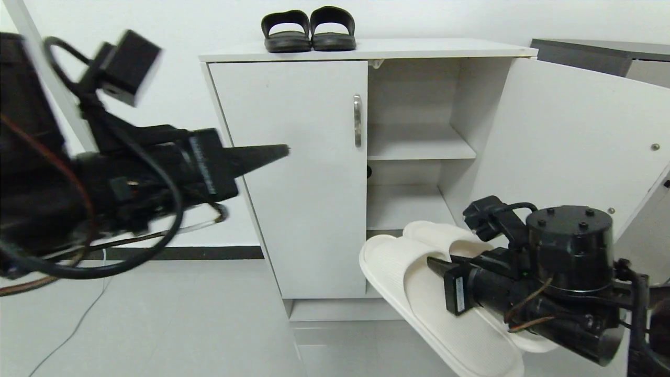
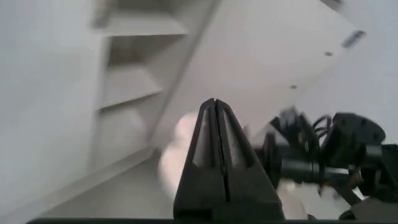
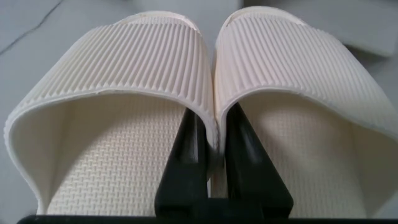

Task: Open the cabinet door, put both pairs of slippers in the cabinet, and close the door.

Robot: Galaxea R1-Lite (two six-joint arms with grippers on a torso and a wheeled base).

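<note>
Presently held: one pair of white slippers (image 1: 413, 272), two shoes side by side, in the air before the open half of the cabinet (image 1: 419, 48).
Right pincer (image 1: 432, 262): pinching the adjoining strap edges of both white slippers.
Left pincer (image 1: 272, 153): pressed together, in front of the shut door (image 1: 293, 209).
Black slippers (image 1: 309, 30): one pair, two shoes, on the cabinet top.
Doors: two; the left one shut, with one handle (image 1: 357, 120); the right door (image 1: 565, 136) swung open.
Head view adds: black pair, both doors, two shelves (image 1: 419, 149).
Right wrist view adds: ribbed straps, dimpled insoles, one finger inside each shoe.
</note>
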